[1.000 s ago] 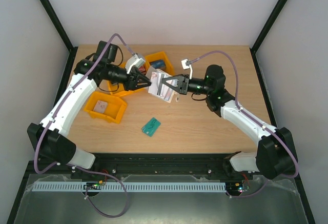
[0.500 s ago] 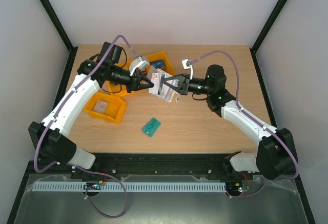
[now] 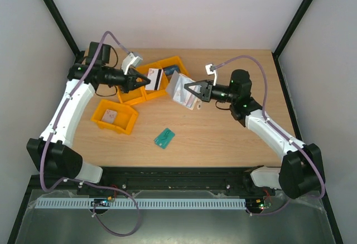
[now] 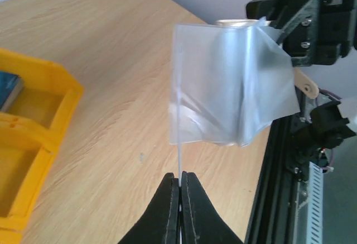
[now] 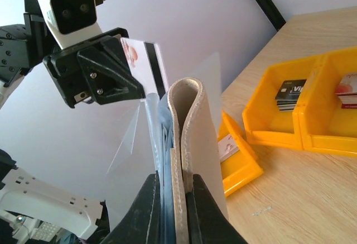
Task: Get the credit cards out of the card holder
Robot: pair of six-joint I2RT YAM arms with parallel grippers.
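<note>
Left tool [image 3: 147, 80] is clamped on a pale card [image 3: 158, 79] with a dark stripe. In the left wrist view its fingers are together with only the card's thin edge between them. The card is in the air above the far yellow bins [image 3: 170, 61], just beside the card holder [image 3: 179, 89]. From the top view it looks free of the holder, though I can't tell for certain.

Right tool [image 3: 188, 90] is closed on the card holder's beige cover, with the folded edge pointing away from the fingers. It holds the holder off the surface [image 3: 234, 138]. The clear pockets [image 4: 228, 87] fan out loose toward the left arm.

Handling, as a judgement: the card is light, stiff, slick plastic. An end pinch works, but the card could twist or slide out if bumped, so better to grip deeper on the flat faces. The holder is soft and floppy, so clamp the cover firmly and pull cards straight along the pocket. A pinkish-white patch at its lower end may be more cards — too small to tell.

Room: the two tools are near each other, so there is little margin between them. There is open surface toward the near edge and the right. A green card [image 3: 164, 138] lies there alone, and a single yellow bin [image 3: 111, 127] sits nearer the left arm. The bin walls right below the held card are the edges to mind if it gets lowered there.
</note>
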